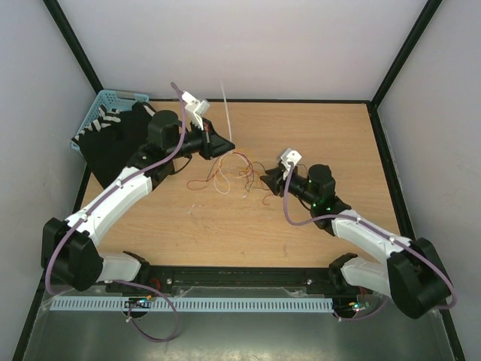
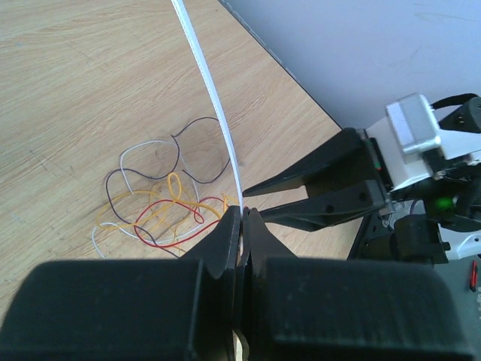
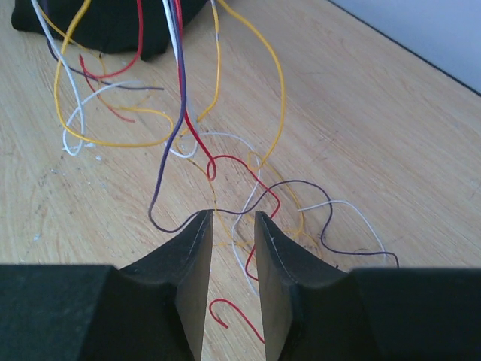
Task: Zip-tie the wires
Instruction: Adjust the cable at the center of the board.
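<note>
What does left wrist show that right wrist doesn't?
Only left wrist: the zip tie pinched in the shut left gripper, rising off frame, and the right gripper seen from outside, jaws open. Only right wrist: the view down between its own parted fingers, with a purple strand crossing just past their tips. Both: the wires looped loose on the wooden table.

One zip tie [image 1: 225,109], one tangle of wires [image 1: 225,174] (individual strands too tangled to count), one blue basket [image 1: 100,101].
</note>
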Available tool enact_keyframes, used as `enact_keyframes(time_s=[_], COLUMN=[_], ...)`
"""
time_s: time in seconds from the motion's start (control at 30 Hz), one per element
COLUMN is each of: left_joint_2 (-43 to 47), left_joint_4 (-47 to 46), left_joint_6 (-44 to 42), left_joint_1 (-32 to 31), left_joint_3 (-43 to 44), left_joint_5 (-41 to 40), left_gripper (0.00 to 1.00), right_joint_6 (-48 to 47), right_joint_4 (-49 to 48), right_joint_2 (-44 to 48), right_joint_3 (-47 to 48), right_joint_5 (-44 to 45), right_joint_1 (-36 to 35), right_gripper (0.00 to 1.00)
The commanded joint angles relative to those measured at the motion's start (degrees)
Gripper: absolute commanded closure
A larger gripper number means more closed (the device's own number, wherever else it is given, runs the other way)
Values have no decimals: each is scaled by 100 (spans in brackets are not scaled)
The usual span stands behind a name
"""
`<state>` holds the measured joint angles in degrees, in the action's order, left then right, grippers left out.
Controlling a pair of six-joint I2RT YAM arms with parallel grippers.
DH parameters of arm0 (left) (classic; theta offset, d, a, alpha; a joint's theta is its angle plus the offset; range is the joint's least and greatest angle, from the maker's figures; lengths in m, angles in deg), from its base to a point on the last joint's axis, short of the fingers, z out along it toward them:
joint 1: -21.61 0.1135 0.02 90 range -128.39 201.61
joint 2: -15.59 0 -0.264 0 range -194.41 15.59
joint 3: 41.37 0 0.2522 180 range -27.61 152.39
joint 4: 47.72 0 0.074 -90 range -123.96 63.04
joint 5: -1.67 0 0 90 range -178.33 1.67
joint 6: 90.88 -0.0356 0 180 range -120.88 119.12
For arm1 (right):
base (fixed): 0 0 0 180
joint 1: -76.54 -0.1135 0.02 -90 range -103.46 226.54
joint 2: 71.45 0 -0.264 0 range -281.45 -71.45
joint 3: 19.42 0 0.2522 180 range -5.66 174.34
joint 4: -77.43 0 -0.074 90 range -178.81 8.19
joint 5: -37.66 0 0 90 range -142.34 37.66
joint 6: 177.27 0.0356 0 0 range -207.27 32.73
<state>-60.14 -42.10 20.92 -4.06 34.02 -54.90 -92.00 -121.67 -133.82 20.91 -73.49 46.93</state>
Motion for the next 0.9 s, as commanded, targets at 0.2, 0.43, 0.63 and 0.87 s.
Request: enact_keyframes(time_s=[0.2, 0.43, 0.63, 0.87], left_joint_2=[141, 128, 137, 112], left_joint_4=[-109, -109, -109, -104], left_joint_6=[-40, -21, -17, -13], left_joint_1=[40, 36, 37, 36], left_joint_3=[7, 14, 27, 42], left_joint_5=[189, 209, 216, 217], left_gripper=[100, 100, 100, 100], right_joint_6=[-2, -187, -524, -577], right_joint_4=[-1291, -1787, -2003, -2246], right_joint_2=[-860, -1289, -1415, -1564], right_joint_3=[261, 352, 349, 367], right_joint_5=[-1113, -1197, -1130, -1212], right_joint_1=[33, 28, 27, 26], right_gripper=[54, 56, 58, 67])
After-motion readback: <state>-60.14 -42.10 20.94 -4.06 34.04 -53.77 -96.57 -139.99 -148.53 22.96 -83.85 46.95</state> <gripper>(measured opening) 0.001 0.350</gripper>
